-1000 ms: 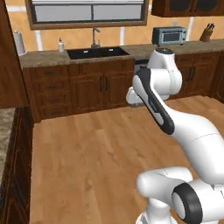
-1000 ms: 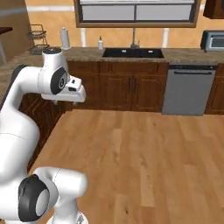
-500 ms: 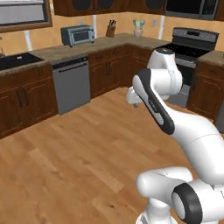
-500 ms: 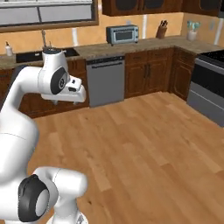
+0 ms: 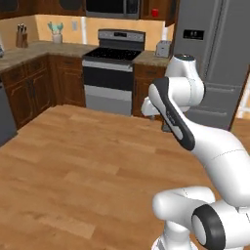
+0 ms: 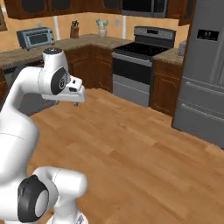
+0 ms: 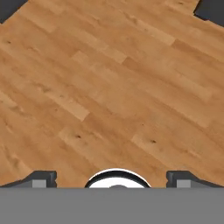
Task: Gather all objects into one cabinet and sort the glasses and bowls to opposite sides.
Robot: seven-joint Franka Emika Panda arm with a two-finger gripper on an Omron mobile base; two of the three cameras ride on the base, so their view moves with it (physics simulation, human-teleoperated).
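Base has swung right since half a second ago, so the whole scene shifted: the toaster oven (image 6: 35,38) and dishwasher have slid off to the left, and a black-topped steel stove (image 5: 113,73) plus a tall grey brushed-steel fridge (image 5: 215,58) now face the cameras, while the arm's pose looks unchanged. A small glossy red mug (image 5: 155,12) sits high in the dark reddish-brown wall cabinet (image 5: 161,9) just left of the fridge. Gripper (image 7: 111,177) points down at bare plank wood floor (image 7: 109,87), dark finger tips (image 7: 41,178) set wide apart with nothing between them.
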